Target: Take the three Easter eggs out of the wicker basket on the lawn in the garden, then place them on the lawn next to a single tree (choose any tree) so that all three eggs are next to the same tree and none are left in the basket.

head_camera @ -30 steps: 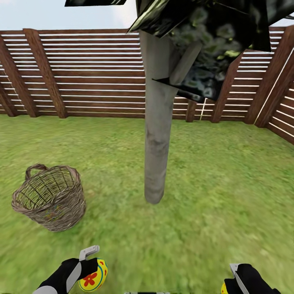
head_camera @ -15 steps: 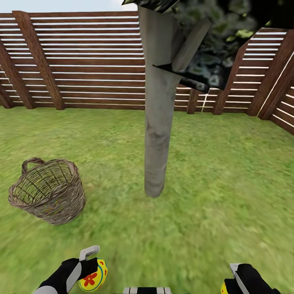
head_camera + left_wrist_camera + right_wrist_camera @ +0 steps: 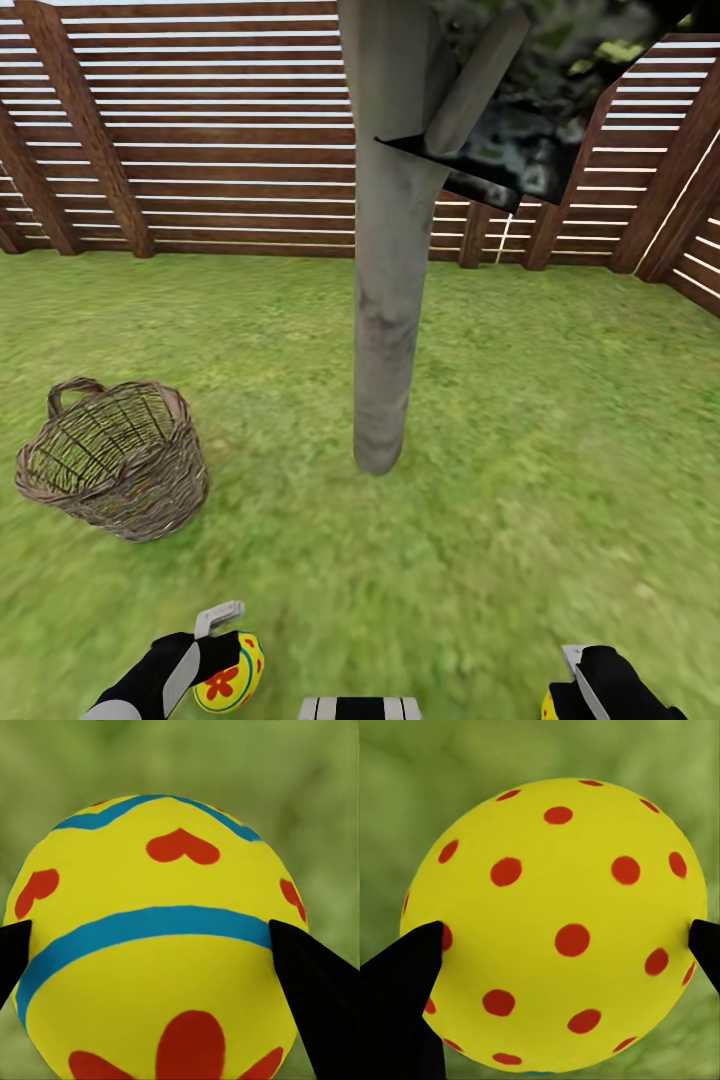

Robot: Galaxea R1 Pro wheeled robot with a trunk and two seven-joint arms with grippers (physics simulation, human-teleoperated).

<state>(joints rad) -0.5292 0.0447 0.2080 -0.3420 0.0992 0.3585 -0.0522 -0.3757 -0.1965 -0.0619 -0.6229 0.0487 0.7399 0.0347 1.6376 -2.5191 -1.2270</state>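
The Easter eggs show as two here: one with red hearts and blue bands (image 3: 161,945) is clenched between the black fingers (image 3: 319,1009) of the left gripper (image 3: 222,650), low over the lawn (image 3: 520,480) at the head view's near edge, and a red-dotted egg (image 3: 559,926) is grasped by the right gripper (image 3: 570,690), pinched at both sides. The wicker basket (image 3: 115,460) stands on the grass to the left, leaning a little, its loop handle at the far rim; what lies inside cannot be told. The tree (image 3: 385,300) rises from the lawn straight ahead, well apart from the basket, its dark mottled leaves (image 3: 520,150) overhead. The slatted wooden fence (image 3: 200,140) closes the garden behind.
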